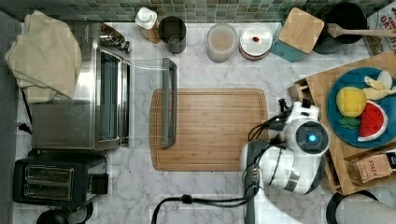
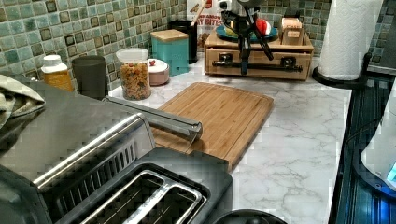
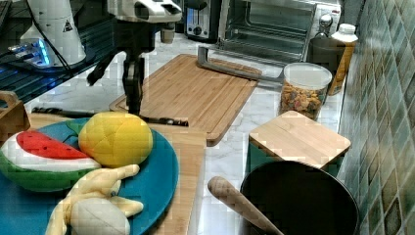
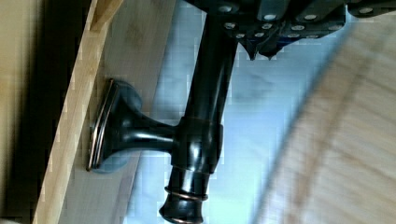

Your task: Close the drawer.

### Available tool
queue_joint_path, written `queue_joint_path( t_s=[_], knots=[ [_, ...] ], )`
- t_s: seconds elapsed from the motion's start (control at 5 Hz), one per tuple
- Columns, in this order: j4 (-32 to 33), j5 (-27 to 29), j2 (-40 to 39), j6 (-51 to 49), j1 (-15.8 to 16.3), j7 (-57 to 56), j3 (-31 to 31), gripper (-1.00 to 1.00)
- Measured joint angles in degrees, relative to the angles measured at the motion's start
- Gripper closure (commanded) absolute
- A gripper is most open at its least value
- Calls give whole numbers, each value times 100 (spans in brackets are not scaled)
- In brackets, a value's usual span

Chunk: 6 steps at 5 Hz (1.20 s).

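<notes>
One arm (image 1: 308,137) only, standing at about 4 o'clock of the top view, bent over the edge of the bamboo stand (image 1: 322,84).

Seen in the left view at about 1 o'clock: the stand, with the drawer (image 2: 261,58) in its lower part under the top slab. Drawer front standing out a little from the frame around it; how far exactly, cannot tell. Across the front, a dark bar handle (image 2: 271,68) on two round feet.

Gripper (image 2: 243,65) hanging straight down in front of the drawer, at the 9 o'clock half of the handle, crossing over the bar. In the wrist view, fingertips (image 4: 254,51) drawn narrow, nearly together, nothing held between them, and the handle (image 4: 205,116) passing just beside them, not inside. Touching the bar or only very near: cannot tell.

On top of the stand, a blue plate (image 1: 332,93) with toy fruit. At 9 o'clock from the stand in the top view, a cutting board (image 1: 210,130) flat on the marble counter (image 1: 140,186), and further at 9 o'clock a toaster oven (image 1: 93,93) with its door lying open.
</notes>
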<state>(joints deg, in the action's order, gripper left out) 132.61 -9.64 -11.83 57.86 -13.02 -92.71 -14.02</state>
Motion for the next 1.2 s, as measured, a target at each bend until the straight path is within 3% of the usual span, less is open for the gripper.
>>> queue_joint_path(
  t_s=[0.4,1.2],
  knots=[
    [-280,716,-230,95,-204,-537,-5,100],
    [-257,725,-227,129,-206,-537,-4,100]
  ],
)
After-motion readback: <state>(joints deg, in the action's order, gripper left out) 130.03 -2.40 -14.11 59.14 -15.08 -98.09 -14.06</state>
